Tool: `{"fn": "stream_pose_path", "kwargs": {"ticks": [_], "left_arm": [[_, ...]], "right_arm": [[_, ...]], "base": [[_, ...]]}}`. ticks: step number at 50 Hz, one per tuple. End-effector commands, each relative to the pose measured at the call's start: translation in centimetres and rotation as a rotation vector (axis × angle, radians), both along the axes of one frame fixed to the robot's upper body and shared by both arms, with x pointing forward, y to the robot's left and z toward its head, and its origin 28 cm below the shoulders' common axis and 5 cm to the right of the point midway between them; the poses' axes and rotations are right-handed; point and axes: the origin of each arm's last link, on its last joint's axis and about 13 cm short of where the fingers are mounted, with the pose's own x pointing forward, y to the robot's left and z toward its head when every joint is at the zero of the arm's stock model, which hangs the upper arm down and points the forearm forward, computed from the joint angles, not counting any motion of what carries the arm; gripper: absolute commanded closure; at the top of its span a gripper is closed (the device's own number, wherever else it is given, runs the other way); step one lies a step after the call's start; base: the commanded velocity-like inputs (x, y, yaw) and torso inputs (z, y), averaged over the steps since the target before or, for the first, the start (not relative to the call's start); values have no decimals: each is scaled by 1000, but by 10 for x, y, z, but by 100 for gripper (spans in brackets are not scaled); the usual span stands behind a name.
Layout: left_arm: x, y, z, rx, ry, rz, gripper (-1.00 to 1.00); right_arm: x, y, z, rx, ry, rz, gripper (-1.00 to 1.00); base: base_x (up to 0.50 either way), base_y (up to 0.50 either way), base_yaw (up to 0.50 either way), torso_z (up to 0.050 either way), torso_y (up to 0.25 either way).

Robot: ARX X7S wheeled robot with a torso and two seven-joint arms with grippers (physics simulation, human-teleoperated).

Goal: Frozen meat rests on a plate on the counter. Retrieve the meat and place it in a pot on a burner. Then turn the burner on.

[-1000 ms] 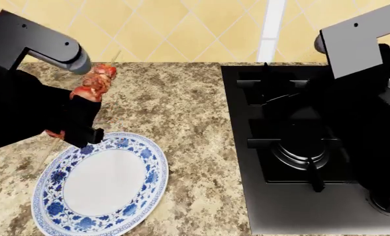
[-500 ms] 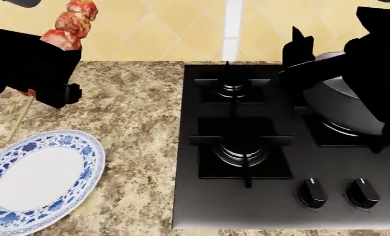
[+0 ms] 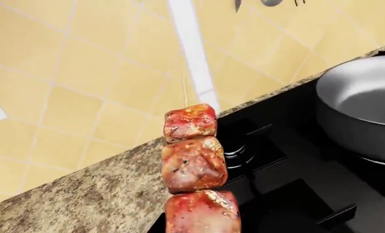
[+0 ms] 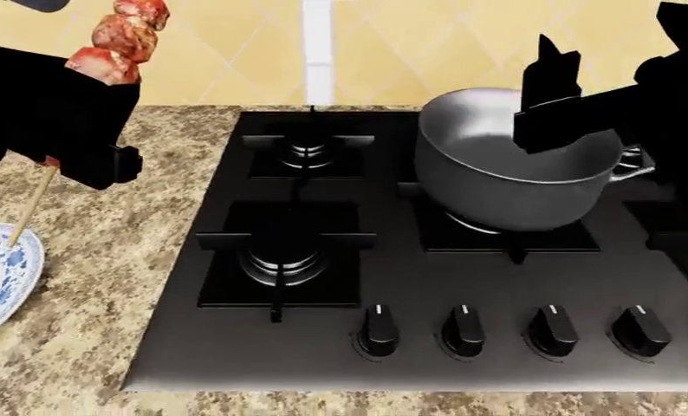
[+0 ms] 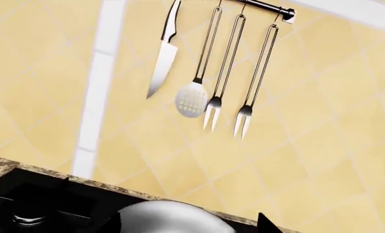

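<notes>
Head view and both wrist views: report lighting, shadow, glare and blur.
Head view: both arms render flat black without detail; the pot shows soft sheen, no harsh glare. Left wrist view: the meat is sharp and glossy, evenly lit. Right wrist view: the hanging knife and utensils are crisp, casting almost no wall shadows.

Left arm [image 4: 43, 108]: flat matte black, near-silhouette, no shading detail. Blocky mass ending in small rounded knob-like lug at lower outer corner. Grey sliver at top frame edge above it, possibly lighter arm housing; too little shown to tell.

Right arm [image 4: 633, 95]: same unlit black. Angular outline, one pointed upright prong, slanted bar-like section, bulkier body toward frame edge.

No cables, screws, markings discernible on either; surfaces render as solid black.

Wrist views: black gripper fingertips at bottom edge.
</notes>
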Motion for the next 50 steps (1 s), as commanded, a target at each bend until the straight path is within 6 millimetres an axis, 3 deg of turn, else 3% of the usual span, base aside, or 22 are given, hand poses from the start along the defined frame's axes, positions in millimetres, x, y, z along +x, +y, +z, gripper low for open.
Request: {"fn": "stream_pose_path", "kwargs": {"ticks": [1, 25, 41, 50], "left_arm": [[-1, 0, 2, 1, -11, 14, 100], [0, 3, 0, 24, 3, 40, 100], [1, 3, 0, 23, 3, 40, 100], [-1, 4, 1, 24, 0, 46, 100]], "right_arm": [[2, -2, -3, 6, 6, -7, -100], [5, 4, -4, -21, 23, -1, -100], [11, 4, -6, -48, 50, -8, -100], [10, 6, -5, -46, 32, 9, -100]], "base": [[-35, -500, 0, 0, 0], [-8, -500, 0, 0, 0], [0, 0, 0, 0, 0], [441, -96, 0, 0, 0]]}}
